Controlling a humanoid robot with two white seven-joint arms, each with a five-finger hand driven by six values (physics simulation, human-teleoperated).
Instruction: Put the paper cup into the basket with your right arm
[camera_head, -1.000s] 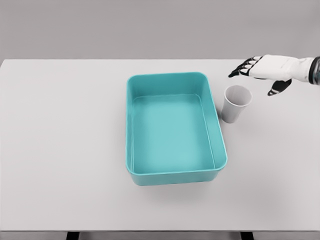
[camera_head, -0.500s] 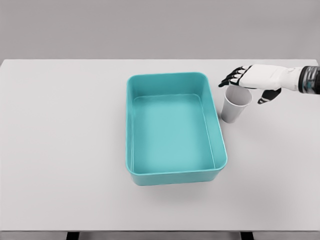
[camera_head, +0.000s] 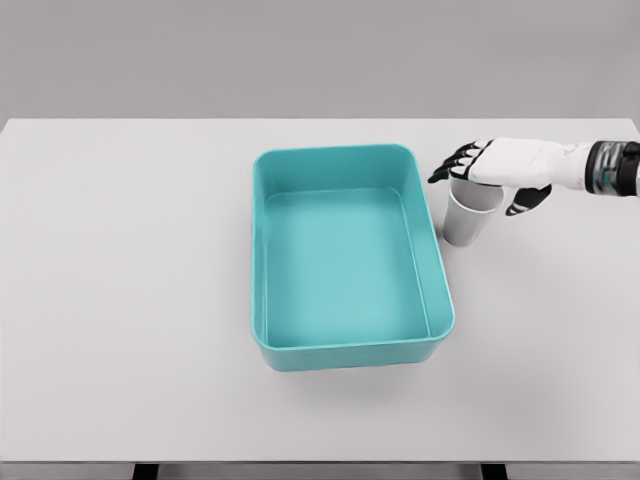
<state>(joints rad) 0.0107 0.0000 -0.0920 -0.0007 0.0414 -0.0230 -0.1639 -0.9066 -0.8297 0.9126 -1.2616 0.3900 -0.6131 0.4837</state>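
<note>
One paper cup (camera_head: 468, 217) stands upright on the table (camera_head: 130, 250), directly beneath the right hand (camera_head: 497, 170). Its white wall is visible below the palm; most of its rim is covered by the hand. The right hand lies palm down across the top of the cup, its arm entering from the right edge of the picture. Its dark-tipped fingers (camera_head: 448, 167) are spread and reach past the cup's far-left side, and the thumb (camera_head: 527, 202) hangs down on the near-right side, clear of the cup wall. No grasp is closed around the cup; whether the palm touches the rim cannot be determined. To the left of the hand, just beside the cup, sits the teal basket (camera_head: 262, 250), rectangular with rounded corners, its long side facing the cup.
</note>
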